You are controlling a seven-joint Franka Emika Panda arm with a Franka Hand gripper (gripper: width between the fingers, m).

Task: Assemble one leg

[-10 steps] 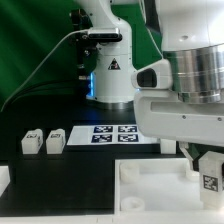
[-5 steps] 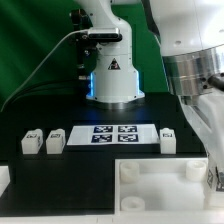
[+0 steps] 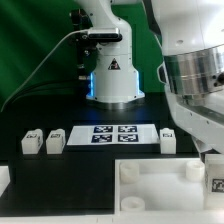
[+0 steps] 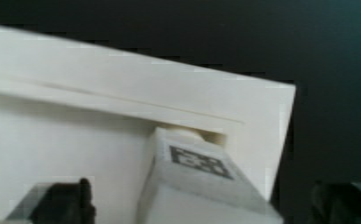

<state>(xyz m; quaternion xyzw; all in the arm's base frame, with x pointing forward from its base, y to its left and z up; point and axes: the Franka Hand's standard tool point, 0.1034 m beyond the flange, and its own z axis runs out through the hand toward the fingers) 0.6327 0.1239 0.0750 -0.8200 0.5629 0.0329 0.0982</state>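
A leg (image 4: 203, 165), a small white post with a black-and-white tag, stands at a corner of the large white tray-like piece (image 4: 88, 110). My gripper (image 4: 203, 205) is open above it. The dark fingertips (image 4: 61, 200) stand wide apart on either side of the leg, with gaps to it. In the exterior view this leg (image 3: 217, 185) shows at the right edge, on the tray-like piece (image 3: 160, 185). The arm's body (image 3: 195, 90) hangs over it and the fingers are hidden there.
Two more legs (image 3: 30, 142) (image 3: 55, 141) lie at the exterior view's left, and a third (image 3: 168, 140) to the right of the marker board (image 3: 115, 133). The robot base (image 3: 110, 75) stands behind. Another white piece (image 3: 4, 180) shows at the left edge.
The hand has turned and opened wider. The leg stays at the tray-like piece's right corner. The leg beside the marker board stays in view.
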